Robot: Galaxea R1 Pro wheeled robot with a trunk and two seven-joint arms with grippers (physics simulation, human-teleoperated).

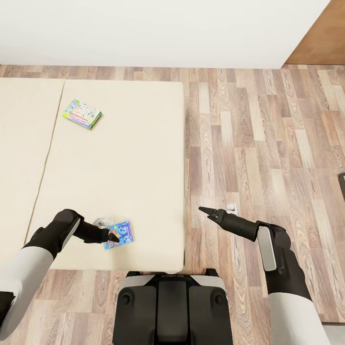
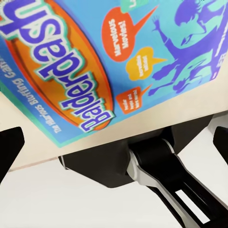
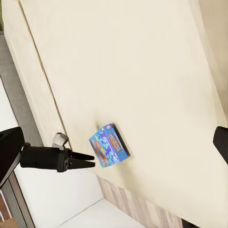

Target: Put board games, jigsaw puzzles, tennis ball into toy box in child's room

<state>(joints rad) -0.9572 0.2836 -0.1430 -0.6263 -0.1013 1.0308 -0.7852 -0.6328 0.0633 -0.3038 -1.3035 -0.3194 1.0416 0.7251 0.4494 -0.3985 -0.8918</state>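
Note:
Two board games lie on the beige bed (image 1: pixel 120 158). The blue one (image 1: pixel 120 234) (image 2: pixel 109 61) (image 3: pixel 108 145), lettered Balderdash, lies flat near the mattress's near edge. The pale green-edged one (image 1: pixel 82 114) lies farther back on the left. My left gripper (image 1: pixel 113 236) (image 3: pixel 89 160) hovers at the blue box's near-left edge with its fingers (image 2: pixel 9 147) open and the box just beyond them, not between them. My right gripper (image 1: pixel 206 210) hangs over the floor right of the bed, its fingers (image 3: pixel 10 145) apart and empty. The table, toy box, puzzles and ball are out of view.
Wooden floor (image 1: pixel 268 143) stretches right of the bed up to a white wall (image 1: pixel 158 28). A brown panel (image 1: pixel 321 43) stands at the far right. A small white camera sits on the arm by the right gripper. My base (image 1: pixel 172 306) stands at the bed's corner.

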